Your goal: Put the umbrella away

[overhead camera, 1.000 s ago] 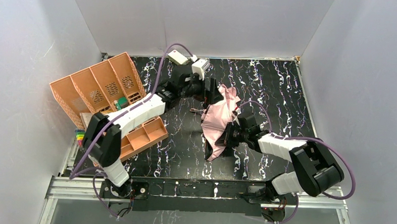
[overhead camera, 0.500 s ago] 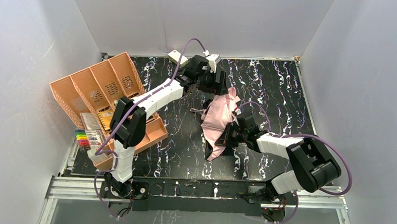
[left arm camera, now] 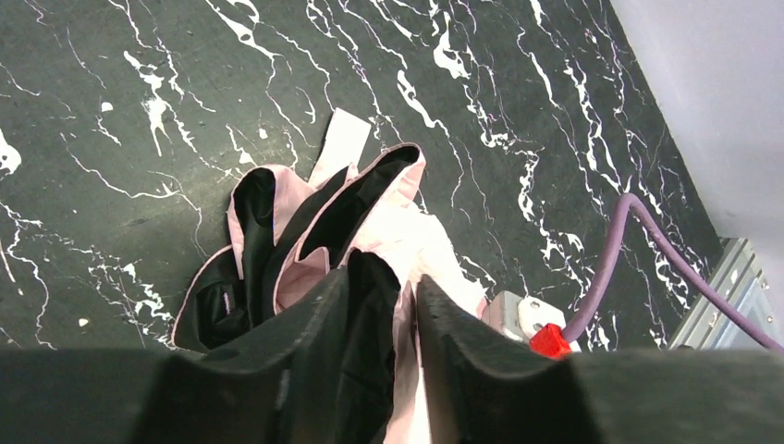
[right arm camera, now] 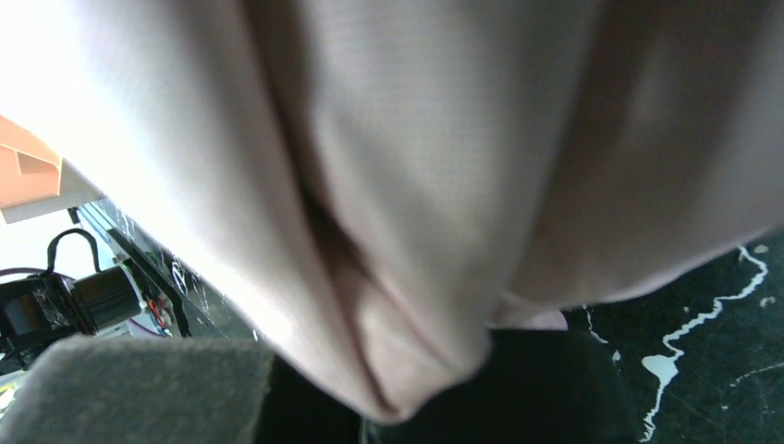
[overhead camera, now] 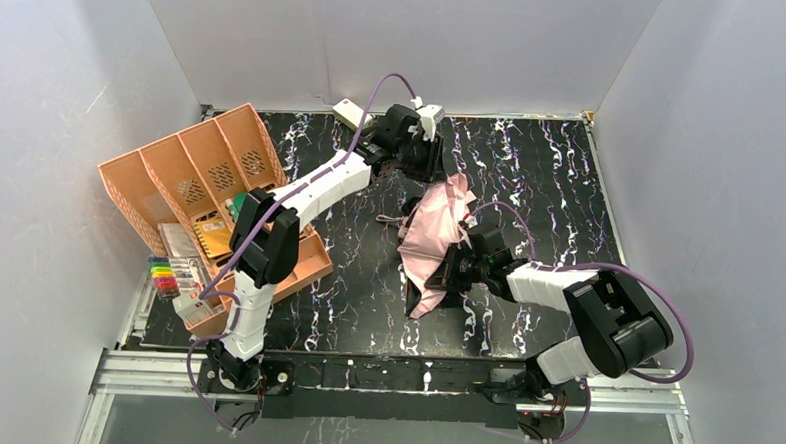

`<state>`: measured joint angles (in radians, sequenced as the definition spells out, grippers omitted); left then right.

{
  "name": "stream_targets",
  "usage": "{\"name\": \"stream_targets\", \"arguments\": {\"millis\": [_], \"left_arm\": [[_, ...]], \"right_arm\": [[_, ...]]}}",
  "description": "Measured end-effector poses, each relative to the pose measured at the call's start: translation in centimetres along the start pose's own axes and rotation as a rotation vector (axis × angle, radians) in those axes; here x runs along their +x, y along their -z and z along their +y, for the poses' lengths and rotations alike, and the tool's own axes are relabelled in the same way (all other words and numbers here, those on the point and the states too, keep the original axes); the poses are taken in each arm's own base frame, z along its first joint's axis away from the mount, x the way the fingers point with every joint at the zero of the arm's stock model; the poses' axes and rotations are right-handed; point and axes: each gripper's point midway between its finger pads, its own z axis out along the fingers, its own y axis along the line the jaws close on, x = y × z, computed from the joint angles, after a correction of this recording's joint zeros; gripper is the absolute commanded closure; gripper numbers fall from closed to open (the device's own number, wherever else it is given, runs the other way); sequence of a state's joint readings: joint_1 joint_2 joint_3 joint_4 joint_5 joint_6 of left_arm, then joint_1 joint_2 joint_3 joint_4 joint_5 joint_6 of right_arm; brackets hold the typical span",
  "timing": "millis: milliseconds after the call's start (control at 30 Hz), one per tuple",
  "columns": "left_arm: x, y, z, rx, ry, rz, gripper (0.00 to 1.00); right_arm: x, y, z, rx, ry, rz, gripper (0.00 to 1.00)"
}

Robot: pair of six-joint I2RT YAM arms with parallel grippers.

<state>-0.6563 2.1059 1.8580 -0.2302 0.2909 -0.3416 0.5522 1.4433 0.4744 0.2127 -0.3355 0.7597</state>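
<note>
Near the middle of the black marbled table (overhead camera: 561,179), the umbrella (overhead camera: 431,234) sits as a crumpled, half-folded bundle. Pink fabric faces outward, with black showing at its 6 o'clock end. In the top view its long axis runs from 12 to 6 o'clock.

At the 12 o'clock end the left gripper (overhead camera: 433,172) sits right on it. The left wrist view shows both dark fingers (left arm camera: 305,351) drawn in against a fold of pink and black cloth that fills the gap between them, so this pincer is closing on the fabric.

At the bundle's 4 o'clock side the right gripper (overhead camera: 453,268) presses in, jaws all but together with pink cloth caught between them. Its own camera sees little besides that cloth.

An orange divided organiser (overhead camera: 196,178) stands well apart at 9 o'clock, and a small cream box (overhead camera: 349,111) lies at 11 o'clock by the far edge.
</note>
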Motion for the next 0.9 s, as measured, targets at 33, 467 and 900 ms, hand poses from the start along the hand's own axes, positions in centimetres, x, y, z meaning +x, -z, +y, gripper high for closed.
{"name": "stream_targets", "arguments": {"millis": [33,467,900], "left_arm": [[0.1,0.0,0.0,0.001,0.0,0.006,0.78],[0.5,1.7,-1.7,0.074,-0.02,0.023,0.95],[3.3,12.0,-9.3,0.245,-0.098,-0.052,0.89]], "right_arm": [[0.0,0.0,0.0,0.001,0.0,0.0,0.94],[-1.2,1.4,2.0,-0.042,0.116,-0.019,0.74],[-8.1,12.9,6.2,0.119,0.21,-0.383,0.77]]}}
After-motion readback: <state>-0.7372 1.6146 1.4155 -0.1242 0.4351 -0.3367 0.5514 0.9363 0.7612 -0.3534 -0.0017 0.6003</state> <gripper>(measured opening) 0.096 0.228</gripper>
